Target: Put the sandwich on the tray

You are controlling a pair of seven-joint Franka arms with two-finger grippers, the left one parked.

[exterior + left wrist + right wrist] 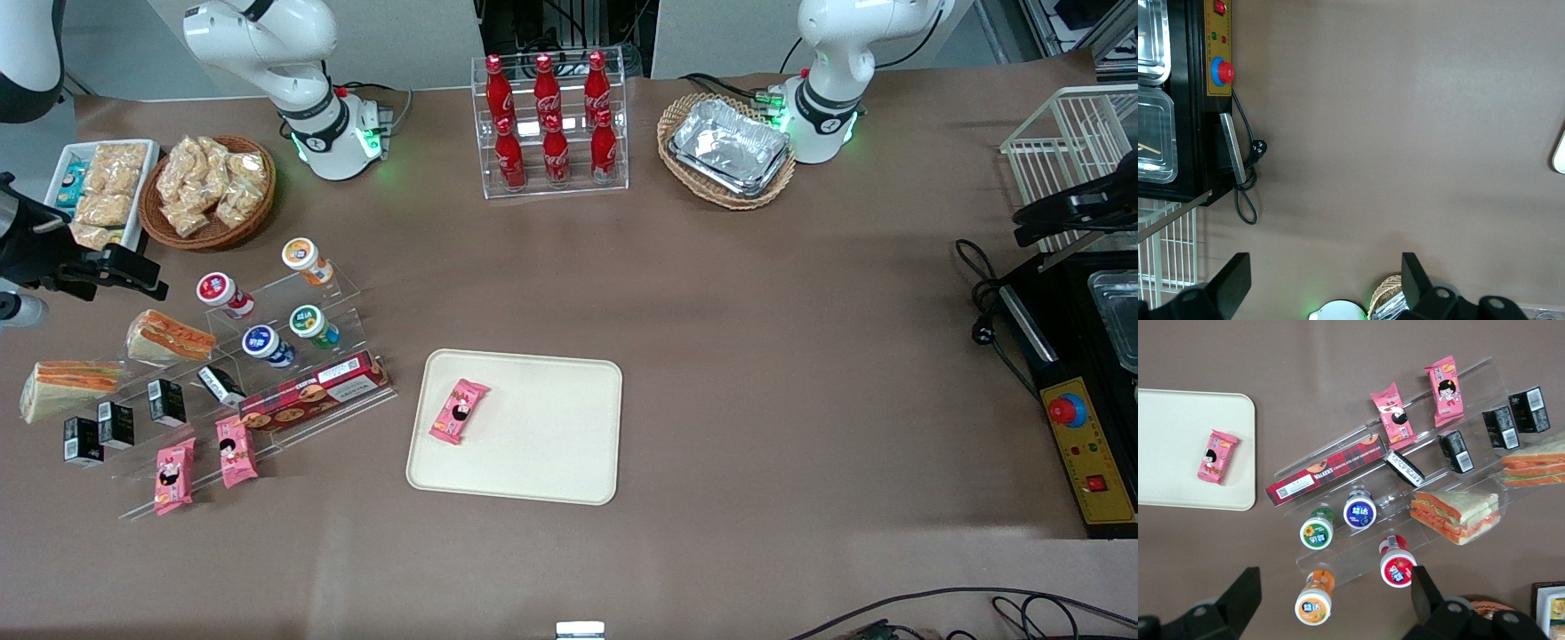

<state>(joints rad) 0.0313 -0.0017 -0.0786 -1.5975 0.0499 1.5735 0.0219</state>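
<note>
The sandwich (64, 388), a clear-wrapped wedge with pale bread and thin orange and green stripes, lies on the clear display stand toward the working arm's end of the table. It also shows in the right wrist view (1537, 463), partly cut off. The cream tray (542, 444) lies flat at mid-table and shows in the right wrist view (1171, 467). A pink snack packet (459, 411) lies on it. My right gripper (100, 267) hangs open and empty high above the stand's bottles (1335, 581), farther from the front camera than the sandwich.
A second wedge with a broad orange face (171, 336) lies beside the sandwich. The stand also holds small yogurt bottles (267, 345), black cartons (116, 425), pink packets (236, 451) and a red biscuit box (316, 391). A snack basket (209, 191), a cola rack (551, 124) and foil trays (729, 147) stand farther back.
</note>
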